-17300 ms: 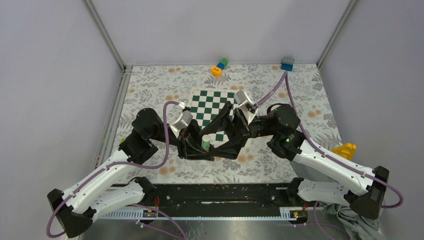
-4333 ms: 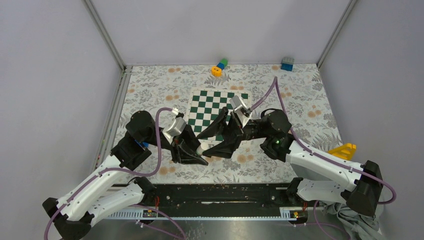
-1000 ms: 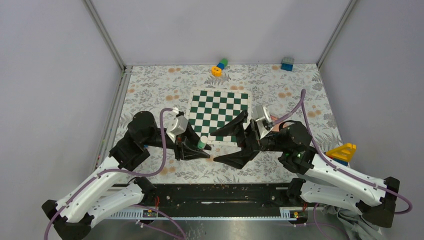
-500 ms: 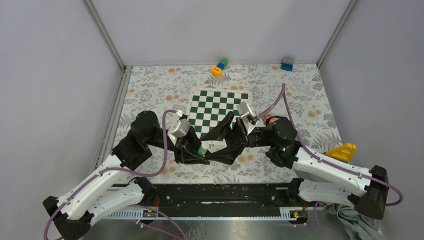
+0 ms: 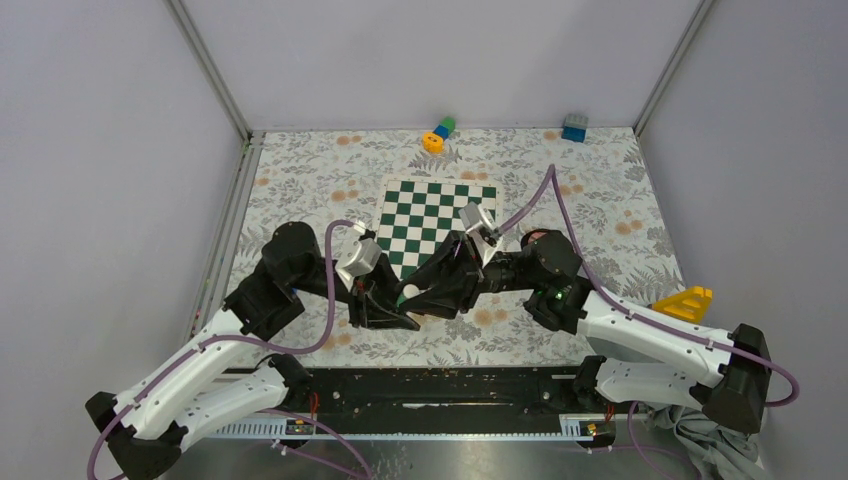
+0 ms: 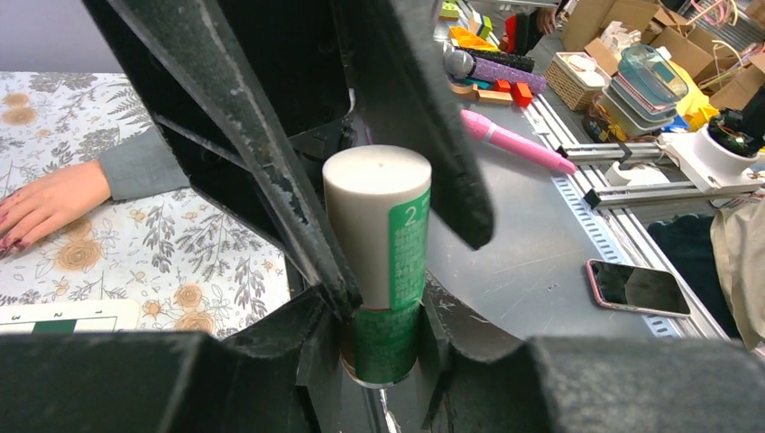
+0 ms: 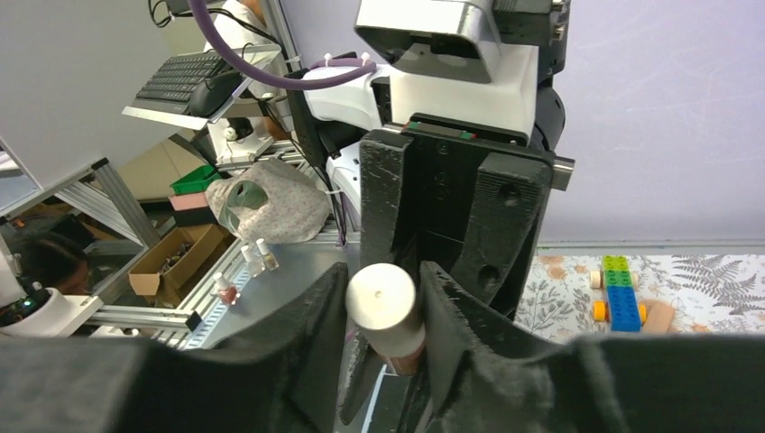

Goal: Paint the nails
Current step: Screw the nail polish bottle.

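My left gripper [image 5: 396,303] is shut on the green-labelled body of a small nail polish bottle [image 6: 379,271] and holds it upright. The bottle's white cap [image 7: 382,301] sits between the pads of my right gripper [image 7: 384,311], which are closing on it. In the top view the two grippers meet at the bottle [image 5: 408,293], just in front of the chessboard [image 5: 435,212]. A human hand [image 6: 45,203] with a grey sleeve lies flat on the floral cloth at the left of the left wrist view. Its reddish-pink nails [image 6: 11,242] show at the frame's edge.
A stacked toy [image 5: 438,133] and a blue block [image 5: 574,127] lie by the back wall. A yellow piece [image 5: 686,300] sits at the right edge. Beyond the table are a pink pen [image 6: 514,144], a phone [image 6: 639,289] and small polish bottles [image 7: 225,289].
My right gripper has swung in from the right with its jaws wide and is closing them on the bottle's cap. The left gripper has kept its hold and its place.
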Controlling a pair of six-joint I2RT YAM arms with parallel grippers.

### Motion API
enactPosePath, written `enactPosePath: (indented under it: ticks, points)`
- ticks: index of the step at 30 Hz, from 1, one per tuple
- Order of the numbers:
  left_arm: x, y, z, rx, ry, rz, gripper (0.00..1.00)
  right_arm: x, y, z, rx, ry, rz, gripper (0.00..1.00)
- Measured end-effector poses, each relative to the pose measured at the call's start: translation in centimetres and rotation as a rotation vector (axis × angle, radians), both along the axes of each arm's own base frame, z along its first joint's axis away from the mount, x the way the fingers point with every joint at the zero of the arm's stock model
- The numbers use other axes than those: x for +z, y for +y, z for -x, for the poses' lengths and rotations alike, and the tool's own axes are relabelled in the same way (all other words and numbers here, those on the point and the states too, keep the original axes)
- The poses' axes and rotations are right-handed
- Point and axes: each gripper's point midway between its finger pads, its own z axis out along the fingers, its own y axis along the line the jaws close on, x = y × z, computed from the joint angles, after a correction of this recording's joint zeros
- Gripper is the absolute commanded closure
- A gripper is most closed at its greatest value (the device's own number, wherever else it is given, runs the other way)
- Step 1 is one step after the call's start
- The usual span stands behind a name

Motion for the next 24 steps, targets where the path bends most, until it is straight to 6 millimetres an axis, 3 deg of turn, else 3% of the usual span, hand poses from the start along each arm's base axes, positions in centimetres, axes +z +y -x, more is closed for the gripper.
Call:
enactPosePath:
  ticks: [2, 8, 16, 24]
  points:
    - [0.0, 0.0, 0.1, -0.003, 0.001, 0.0, 1.0, -0.1, 0.1, -0.2, -0.006, 0.002, 0.004, 0.79]
    - [0.0, -0.2, -0.5, 0.041, 0.014, -0.005, 1.0, -0.1, 0.2, -0.8, -0.033, -0.014, 0.005, 1.0]
    - [-0.4, -0.1, -3.0, 0.215, 0.012, -0.019, 1.0, -0.5, 0.5, -2.9, -0.139, 0.027, 0.02, 1.0]
    - [-2.5, 0.8, -7.8, 0.509, 0.034, -0.099, 1.0, -2.5, 2.2, -7.6, -0.336, 0.174, 0.076, 1.0]
